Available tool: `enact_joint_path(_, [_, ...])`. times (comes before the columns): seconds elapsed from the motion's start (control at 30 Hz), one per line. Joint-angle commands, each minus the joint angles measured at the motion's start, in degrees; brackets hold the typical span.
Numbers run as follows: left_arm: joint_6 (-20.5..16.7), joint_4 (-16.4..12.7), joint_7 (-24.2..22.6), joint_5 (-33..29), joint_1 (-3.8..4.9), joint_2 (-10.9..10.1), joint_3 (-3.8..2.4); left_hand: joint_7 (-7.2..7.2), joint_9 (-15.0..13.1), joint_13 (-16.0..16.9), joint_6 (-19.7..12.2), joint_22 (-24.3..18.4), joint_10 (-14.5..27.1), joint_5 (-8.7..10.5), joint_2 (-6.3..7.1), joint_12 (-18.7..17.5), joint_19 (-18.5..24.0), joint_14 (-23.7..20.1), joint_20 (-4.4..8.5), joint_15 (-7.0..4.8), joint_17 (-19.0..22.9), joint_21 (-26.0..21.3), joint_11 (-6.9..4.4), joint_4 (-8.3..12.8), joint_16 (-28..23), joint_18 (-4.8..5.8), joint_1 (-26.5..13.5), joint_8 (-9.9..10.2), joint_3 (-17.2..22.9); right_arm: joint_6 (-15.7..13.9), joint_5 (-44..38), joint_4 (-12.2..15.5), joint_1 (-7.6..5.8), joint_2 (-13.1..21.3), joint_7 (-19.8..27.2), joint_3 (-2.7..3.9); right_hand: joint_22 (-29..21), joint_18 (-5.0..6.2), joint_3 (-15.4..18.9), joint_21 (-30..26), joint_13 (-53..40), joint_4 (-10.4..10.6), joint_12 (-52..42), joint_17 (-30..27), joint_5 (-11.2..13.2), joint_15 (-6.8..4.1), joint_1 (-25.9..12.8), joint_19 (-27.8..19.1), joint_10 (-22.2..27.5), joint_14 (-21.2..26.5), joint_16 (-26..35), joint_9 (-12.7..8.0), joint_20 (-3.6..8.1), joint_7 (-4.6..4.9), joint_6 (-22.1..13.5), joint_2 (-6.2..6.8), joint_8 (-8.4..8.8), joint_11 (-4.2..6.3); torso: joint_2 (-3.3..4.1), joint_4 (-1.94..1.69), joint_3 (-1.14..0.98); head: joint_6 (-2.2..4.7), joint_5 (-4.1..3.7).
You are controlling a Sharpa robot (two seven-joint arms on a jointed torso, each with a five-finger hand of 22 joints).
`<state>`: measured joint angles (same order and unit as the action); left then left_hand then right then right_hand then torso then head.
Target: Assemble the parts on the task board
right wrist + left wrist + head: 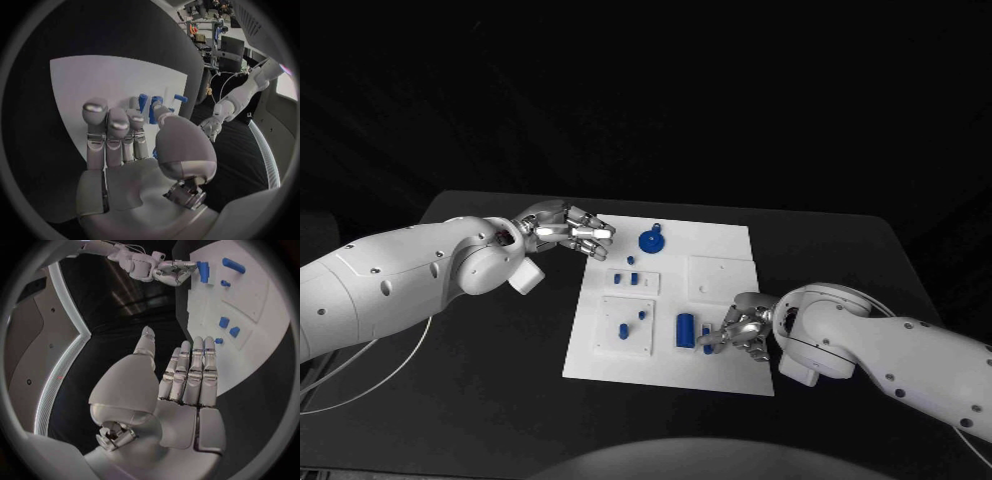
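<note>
On your left, the left hand (571, 232) hovers at the far left corner of the white task board (718, 275), fingers straight and side by side, thumb apart, holding nothing. Moving right across the black tabletop (488, 400), you see blue parts on the board: a round knobbed piece (651, 240) near the far edge, small pegs (632, 278) mid-board, and a cylinder (685, 331) nearer you. Beside the cylinder, the right hand (740, 330) has its fingertips at a small blue piece (708, 350); you cannot tell whether it grips it

Bare table (473, 380) around task board (726, 250) — upright parts (651, 240) within
</note>
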<state>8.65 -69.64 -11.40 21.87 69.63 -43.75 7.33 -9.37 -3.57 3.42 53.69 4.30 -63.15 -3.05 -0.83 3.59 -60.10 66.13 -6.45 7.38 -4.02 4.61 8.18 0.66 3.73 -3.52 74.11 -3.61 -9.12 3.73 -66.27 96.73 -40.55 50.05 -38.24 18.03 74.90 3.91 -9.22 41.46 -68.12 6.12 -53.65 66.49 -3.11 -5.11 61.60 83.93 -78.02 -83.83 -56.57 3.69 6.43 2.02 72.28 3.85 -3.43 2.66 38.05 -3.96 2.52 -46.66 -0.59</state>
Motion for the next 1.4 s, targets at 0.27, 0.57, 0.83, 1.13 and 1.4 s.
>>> enact_joint_path(0.27, [0.80, 0.07, -0.12, 0.11, 0.01, 0.15, 0.02, -0.08, 0.00, 0.06, -0.37, -0.02, 0.52, 0.29, -0.17, -0.10, -0.10, -0.39, 0.00, -0.07, 0.05, -0.24, 0.02, -0.13, -0.11, 0.11, 0.53, -0.09, -0.13, 0.59, 1.23, 0.60, 0.07, 0.07, 1.28, 0.09, 3.30, -0.39, 0.12, 0.46, 0.08, -0.75, -0.34, -0.05, -0.38, 0.19, -0.37, 3.24, 0.01, -0.19, -0.30, 0.06, -0.27, 0.09, 0.13, -1.89, -0.17, -0.27, 0.00, -0.02, 0.03, 0.01, -0.08])
enact_joint_path(0.57, [0.74, 0.13, -0.04, 0.13, 0.01, 0.12, 0.05, -0.08, 0.00, 0.06, -0.37, -0.02, 0.52, 0.29, -0.17, -0.10, -0.10, -0.39, 0.00, -0.07, 0.05, -0.24, 0.02, -0.13, -0.11, 0.11, 0.53, -0.09, -0.13, 1.72, -0.76, 0.48, 0.07, 0.32, 1.78, 0.13, 3.28, -0.43, -2.89, 0.48, 0.13, -4.95, -0.36, -0.08, -0.20, 0.14, 2.12, 3.21, 0.06, -0.17, -0.38, 0.04, -0.22, -0.02, 0.46, 1.53, -0.17, -0.19, 0.02, -0.02, 0.00, -0.03, -0.10])
enact_joint_path(0.83, [0.79, 0.17, 0.05, 0.30, 0.01, 0.07, 0.09, -0.08, 0.00, 0.06, -0.37, -0.02, 0.52, 0.29, -0.17, -0.10, -0.10, -0.39, 0.00, -0.07, 0.05, -0.24, 0.02, -0.13, -0.11, 0.11, 0.53, -0.09, -0.13, 3.84, -1.12, 0.72, 0.09, 0.96, 2.34, 0.15, 3.28, -0.43, -3.07, 0.32, 0.17, -4.16, -0.33, -0.11, 0.04, 0.17, 3.03, 3.20, 0.05, -0.14, -0.28, 0.05, -0.24, 0.03, 0.57, 3.93, -0.17, -0.22, 0.00, 0.06, -0.01, 0.06, -0.05])
enact_joint_path(1.13, [0.83, 0.27, 0.08, 0.46, 0.01, 0.13, 0.15, -0.08, 0.01, 0.06, -0.43, -0.02, 0.52, 0.29, -0.35, -0.09, -0.09, -0.39, 0.00, -0.06, 0.05, -0.24, 0.02, -0.12, -0.12, 0.11, 0.63, -0.09, -0.16, 5.01, -0.92, 0.67, 0.12, 1.14, 2.33, 0.16, 3.30, -0.47, -2.61, 0.27, 0.17, -3.55, -0.25, -0.05, 0.19, 0.16, 3.08, 3.20, 0.08, -0.14, -0.27, 0.05, -0.19, 0.07, 0.51, 4.07, -0.17, -0.24, 0.07, -0.01, -0.04, 0.01, -0.12])
enact_joint_path(1.4, [0.90, 0.34, 0.07, 0.49, 0.01, 0.16, 0.21, -0.08, 0.01, 0.06, -0.43, -0.02, 0.52, 0.29, -0.35, -0.09, -0.09, -0.39, 0.00, -0.06, 0.05, -0.24, 0.02, -0.12, -0.12, 0.11, 0.63, -0.09, -0.16, 4.88, -1.29, 0.44, 0.14, 1.13, 2.08, 0.16, 3.34, -0.52, -3.34, 0.27, 0.12, -3.59, -0.22, 0.01, 0.23, 0.11, 4.23, 3.21, 0.03, -0.15, -0.24, 0.04, -0.15, -0.07, 0.56, 3.18, -0.16, -0.13, 0.05, -0.08, 0.02, -0.07, -0.12])
